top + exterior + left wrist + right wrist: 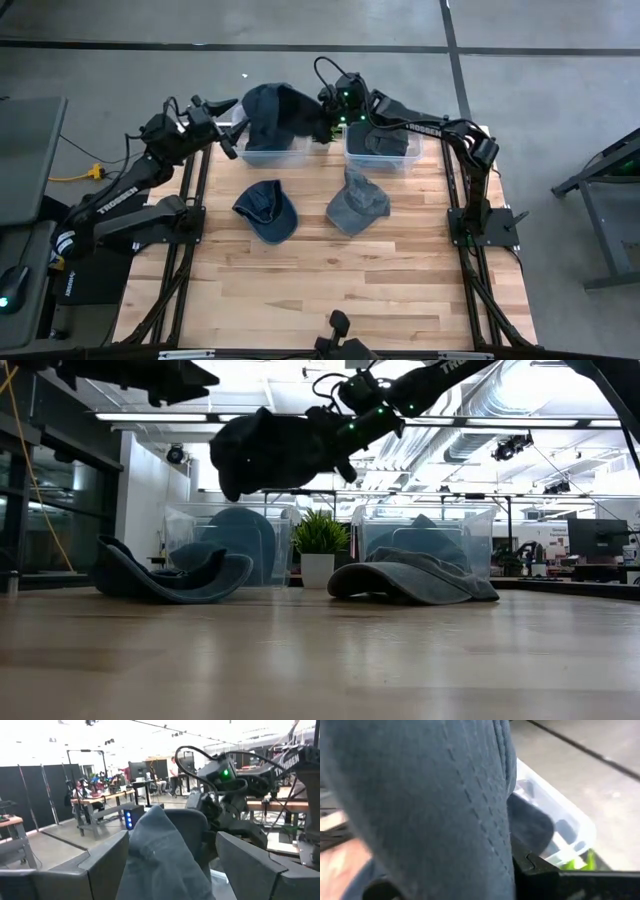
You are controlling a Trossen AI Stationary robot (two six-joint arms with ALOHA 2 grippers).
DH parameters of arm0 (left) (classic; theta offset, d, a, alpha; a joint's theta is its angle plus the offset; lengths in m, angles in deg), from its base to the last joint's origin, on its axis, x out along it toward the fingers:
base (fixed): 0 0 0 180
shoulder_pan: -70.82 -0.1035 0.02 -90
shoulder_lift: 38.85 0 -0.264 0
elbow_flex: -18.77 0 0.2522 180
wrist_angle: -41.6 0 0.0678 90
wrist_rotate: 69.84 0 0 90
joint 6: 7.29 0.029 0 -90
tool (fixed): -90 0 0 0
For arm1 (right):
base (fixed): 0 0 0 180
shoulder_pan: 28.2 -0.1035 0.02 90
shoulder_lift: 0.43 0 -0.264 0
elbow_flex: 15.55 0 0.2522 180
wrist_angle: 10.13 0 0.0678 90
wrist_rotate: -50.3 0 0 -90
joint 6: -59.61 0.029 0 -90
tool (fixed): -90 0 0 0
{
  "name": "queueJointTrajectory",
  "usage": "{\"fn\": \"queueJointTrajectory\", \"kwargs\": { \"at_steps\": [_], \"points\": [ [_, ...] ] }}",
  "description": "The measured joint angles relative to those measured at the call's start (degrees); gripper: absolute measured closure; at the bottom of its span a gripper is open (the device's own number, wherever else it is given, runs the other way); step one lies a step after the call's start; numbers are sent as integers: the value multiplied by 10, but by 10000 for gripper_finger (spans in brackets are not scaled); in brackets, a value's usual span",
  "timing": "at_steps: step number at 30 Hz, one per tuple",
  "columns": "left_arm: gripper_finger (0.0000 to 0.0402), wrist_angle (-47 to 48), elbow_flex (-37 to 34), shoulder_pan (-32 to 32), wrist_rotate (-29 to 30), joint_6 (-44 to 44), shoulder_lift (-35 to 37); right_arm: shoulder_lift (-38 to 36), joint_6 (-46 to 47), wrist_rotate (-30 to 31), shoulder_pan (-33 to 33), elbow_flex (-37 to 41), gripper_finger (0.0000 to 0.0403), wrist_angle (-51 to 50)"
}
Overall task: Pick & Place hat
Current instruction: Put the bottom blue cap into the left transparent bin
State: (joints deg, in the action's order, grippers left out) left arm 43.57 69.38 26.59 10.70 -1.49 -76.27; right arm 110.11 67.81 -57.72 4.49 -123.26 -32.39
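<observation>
dark hat (272, 112) hangs over the left bin (272, 152), clamped in the right gripper (328, 112) for dropping; left gripper (232, 125) jaws apart beside it

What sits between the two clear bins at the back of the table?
In the low view, a small potted plant shows between the left bin and the right bin. The high view hides that gap under the right hand and its dark hat.
</observation>
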Motion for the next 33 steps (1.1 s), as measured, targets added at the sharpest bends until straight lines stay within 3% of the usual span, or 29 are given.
{"fn": "queueJointTrajectory", "kwargs": {
  "at_steps": [12, 28, 33],
  "points": [
    [104, 41, -1, 0, 1, -2, 16, 5, 84, -89, 15, 0, 401, 21],
    [104, 43, -1, 0, 6, 0, 16, 88, 102, -107, -4, 0, 401, 130],
    [104, 50, -1, 0, 9, -3, 13, 88, 56, -74, -6, -1, 401, 137]
  ]
}}
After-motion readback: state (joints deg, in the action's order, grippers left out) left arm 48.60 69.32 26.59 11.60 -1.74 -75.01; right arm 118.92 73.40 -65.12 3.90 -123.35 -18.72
